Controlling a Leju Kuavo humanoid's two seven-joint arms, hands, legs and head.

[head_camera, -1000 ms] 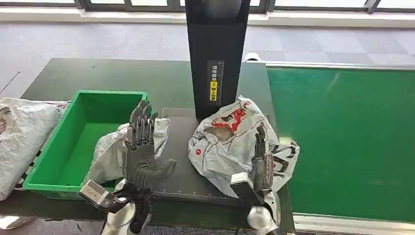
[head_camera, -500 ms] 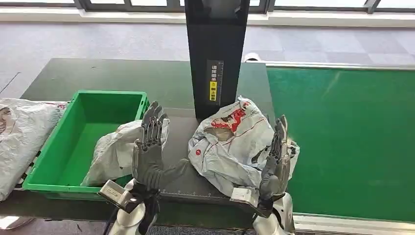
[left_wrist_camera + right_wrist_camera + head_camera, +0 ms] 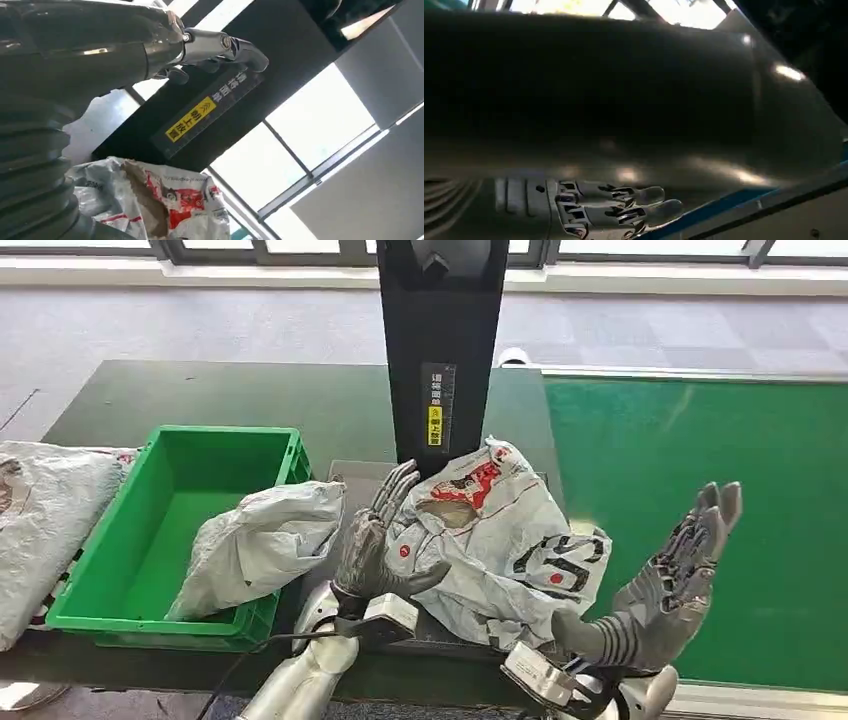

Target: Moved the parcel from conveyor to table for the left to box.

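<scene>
Nearest the camera, the right hand [image 3: 672, 580] is seen raised over the near part of the green conveyor [image 3: 700, 500], palm turned toward the left, its fingers [image 3: 712, 520] spread and grasping nothing; it is held apart from the parcel. To the left of it, the left hand [image 3: 375, 545] is raised at the parcel's left flank, its fingers [image 3: 395, 490] released and splayed; whether the palm touches the bag cannot be told. Between the two hands, the parcel [image 3: 495, 535], a crumpled white plastic bag printed in red and black, is seen lying on the dark surface [image 3: 200, 390], on a grey mat [image 3: 350, 485] just beside the conveyor's left edge. In the left wrist view the same parcel [image 3: 165, 200] is shown below the black column. Further left, a second pale bag [image 3: 255, 545] is draped over the right wall of the green box [image 3: 120, 540], partly inside it. At the far left edge another white bag [image 3: 40, 520] is seen. Behind the parcel, a black column [image 3: 440, 350] with a yellow label [image 3: 436, 420] stands upright on the surface, and grey floor [image 3: 200, 325] is seen beyond.
</scene>
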